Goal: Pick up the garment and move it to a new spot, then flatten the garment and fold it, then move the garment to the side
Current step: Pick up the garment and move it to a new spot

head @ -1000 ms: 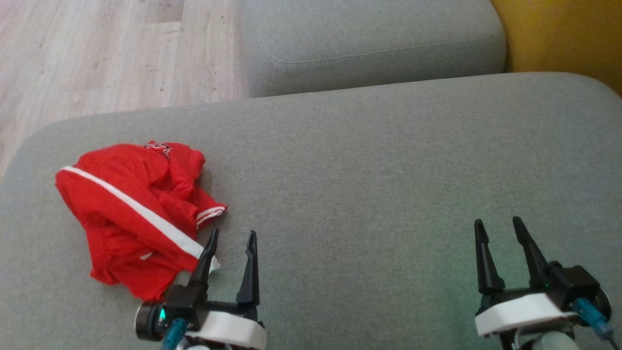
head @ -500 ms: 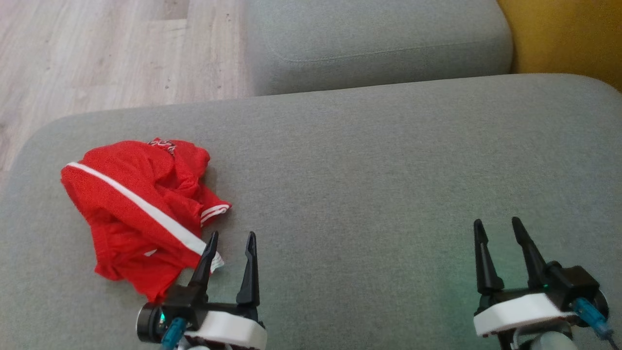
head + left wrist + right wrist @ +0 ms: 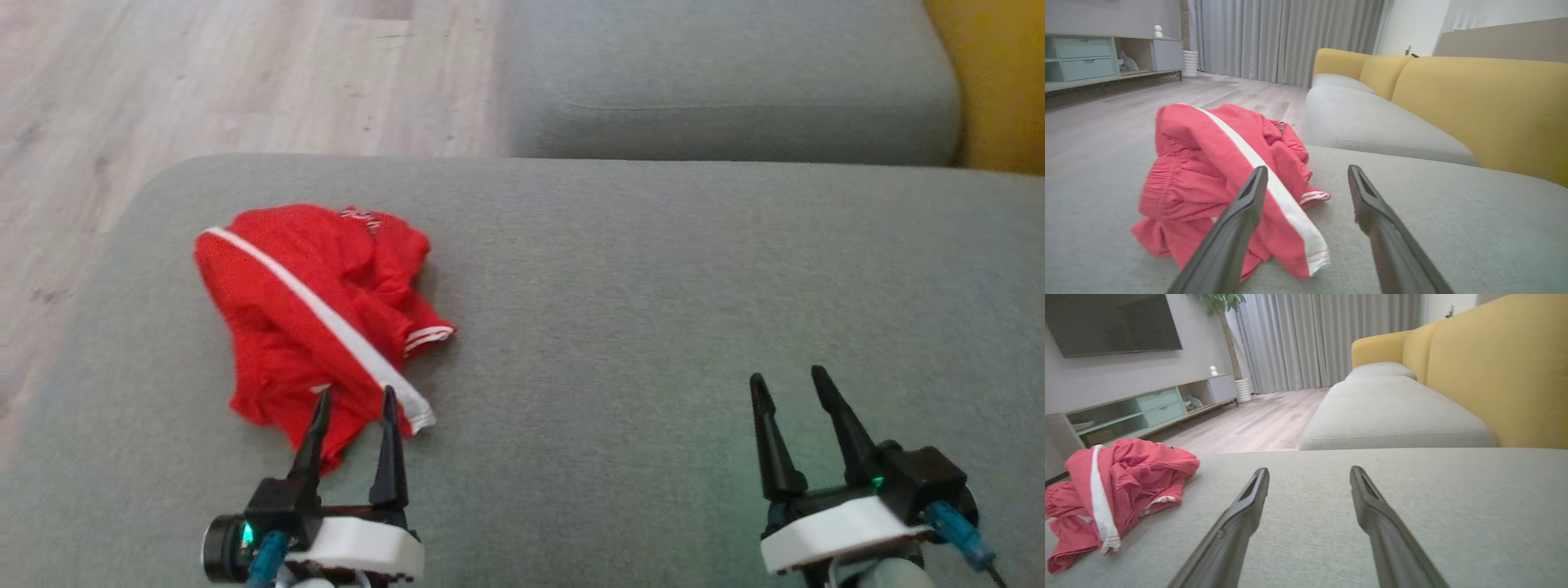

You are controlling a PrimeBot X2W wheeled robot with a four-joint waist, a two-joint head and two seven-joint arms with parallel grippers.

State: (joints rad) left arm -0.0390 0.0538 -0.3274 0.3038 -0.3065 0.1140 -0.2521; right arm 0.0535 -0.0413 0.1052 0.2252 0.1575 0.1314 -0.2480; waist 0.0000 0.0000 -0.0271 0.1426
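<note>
Garment [image 3: 302, 327] lies crumpled on the left part of your grey cushion [image 3: 653, 327], red with a white stripe. Your left gripper [image 3: 357, 392] hovers at its near edge, fingers spread and empty; your right gripper [image 3: 788, 373] sits well apart, equally wide and empty.

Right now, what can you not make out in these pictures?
- Red shorts: crumpled, so inner folds and underside are hidden; head view.
- White print on them: too small to read; head view.
- Left gripper: tips overlap the shorts; contact unclear; head view.
- Shorts' left part: cut off by the picture edge; right wrist view.
</note>
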